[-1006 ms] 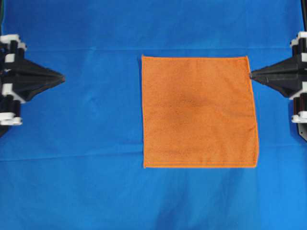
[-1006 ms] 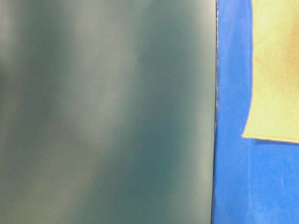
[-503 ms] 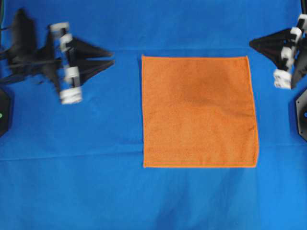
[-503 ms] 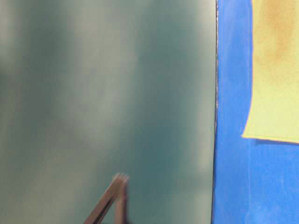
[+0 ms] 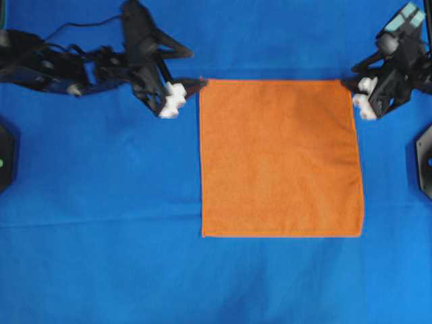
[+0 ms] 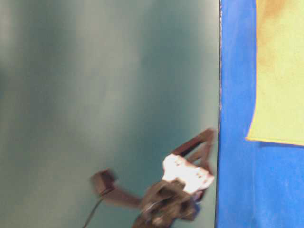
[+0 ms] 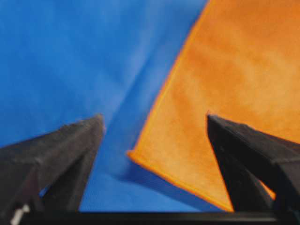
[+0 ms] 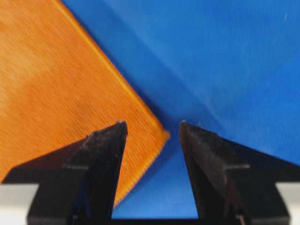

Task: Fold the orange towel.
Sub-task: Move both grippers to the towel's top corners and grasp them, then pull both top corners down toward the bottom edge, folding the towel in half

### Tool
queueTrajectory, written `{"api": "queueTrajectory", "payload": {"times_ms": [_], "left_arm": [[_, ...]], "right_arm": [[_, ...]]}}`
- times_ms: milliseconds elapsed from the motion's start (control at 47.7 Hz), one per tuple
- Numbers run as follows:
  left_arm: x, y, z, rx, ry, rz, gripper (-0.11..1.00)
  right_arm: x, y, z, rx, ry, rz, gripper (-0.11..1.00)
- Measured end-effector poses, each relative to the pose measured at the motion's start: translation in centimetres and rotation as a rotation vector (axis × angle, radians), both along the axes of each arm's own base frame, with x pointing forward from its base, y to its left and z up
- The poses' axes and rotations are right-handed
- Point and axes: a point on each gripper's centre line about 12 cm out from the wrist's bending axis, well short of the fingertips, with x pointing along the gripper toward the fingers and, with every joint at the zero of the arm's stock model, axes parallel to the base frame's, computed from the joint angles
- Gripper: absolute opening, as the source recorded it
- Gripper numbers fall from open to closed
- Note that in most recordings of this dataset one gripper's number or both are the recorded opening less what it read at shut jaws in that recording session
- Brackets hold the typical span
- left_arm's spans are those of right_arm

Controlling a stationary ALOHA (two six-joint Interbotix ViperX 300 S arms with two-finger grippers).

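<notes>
The left hand [image 7: 154, 124] stands wide apart, its two dark fingers [image 7: 70, 145] spread to either side with nothing between them but cloth lying below. Just ahead of it, in the gap, sits one corner of the orange towel [image 7: 234, 93]; that corner lies nearer the finger on the left side of the wrist view, and the hem runs away from the hand on a slant. None of the towel is gripped. Past the corner, the blue cloth [image 7: 70, 56] that covers the worktop spreads out to the far side.

The right hand [image 8: 151, 129] is open too, though its fingers [image 8: 105, 150] stand less far apart. A towel corner [image 8: 157, 136] lies in the gap between the tips, close by the finger on the right side of that view, flat on the blue cloth and not pinched. Beyond it the towel widens away from the hand.

From overhead, the left hand [image 5: 192, 84] is at the towel's upper left corner and the right hand [image 5: 351, 84] at its upper right corner. The orange towel [image 5: 280, 158] lies flat and unfolded, stretching away from both hands toward the bottom of the view.

The table-level view shows one blurred arm [image 6: 180, 185] against a grey-green background, beside the edge of the blue cloth.
</notes>
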Motion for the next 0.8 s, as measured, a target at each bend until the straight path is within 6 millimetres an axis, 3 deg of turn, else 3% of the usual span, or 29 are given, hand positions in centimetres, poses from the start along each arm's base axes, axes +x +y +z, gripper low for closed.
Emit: {"api": "queueTrajectory", "payload": {"times_ms": [126,335,503,650,796], "left_arm": [[1.1,0.8,-2.5,-0.022,0.059,0.009,0.91],[2.1,2.1,-4.8,-0.048,0.124,0.029,0.9],[2.2,2.2,-5.5,-0.057,0.149,0.03,0.84],[2.2,2.2,-5.6,-0.061,0.174,0.025,0.54],[2.5,1.2,-5.7,-0.047,0.19,-0.009,0.12]], "right_arm": [[0.0,-0.2,-1.4,0.031,0.044,-0.008,0.54],[0.3,-0.5,-2.4,0.046,0.063,-0.011,0.53],[0.3,-0.6,-3.2,0.057,0.078,-0.012,0.4],[0.4,-0.6,-3.3,0.056,0.077,-0.012,0.03],[0.4,-0.7,-3.2,0.05,0.07,-0.012,0.01]]}}
